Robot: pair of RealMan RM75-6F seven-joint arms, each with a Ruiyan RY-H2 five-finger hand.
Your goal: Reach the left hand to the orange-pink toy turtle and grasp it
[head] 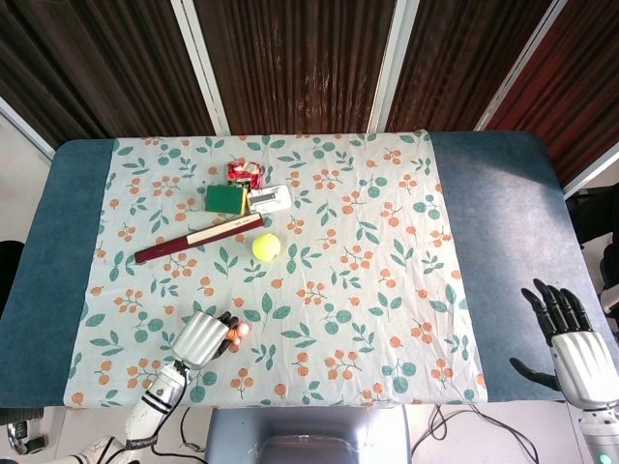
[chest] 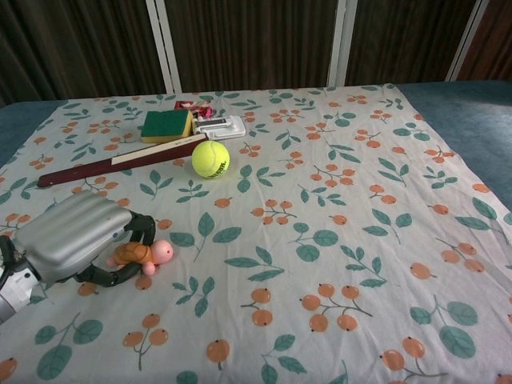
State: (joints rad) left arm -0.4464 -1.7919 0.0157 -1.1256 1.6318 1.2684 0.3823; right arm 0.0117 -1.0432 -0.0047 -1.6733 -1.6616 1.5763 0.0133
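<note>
The orange-pink toy turtle (chest: 141, 254) lies low on the floral cloth near the table's front left, its pink head pointing right. My left hand (chest: 72, 236) wraps it, dark fingers (chest: 142, 227) curled over its shell and the thumb under it. In the head view the turtle (head: 236, 332) peeks out just right of my left hand (head: 201, 338). My right hand (head: 571, 340) hovers at the front right over the blue table edge, fingers spread and holding nothing.
A tennis ball (chest: 210, 158) sits behind the turtle. Farther back lie a long dark-red stick (chest: 120, 162), a green-and-yellow sponge (chest: 166, 126), a white object (chest: 220, 126) and a red packet (head: 246, 173). The floral cloth (chest: 360, 200) stretches to the right.
</note>
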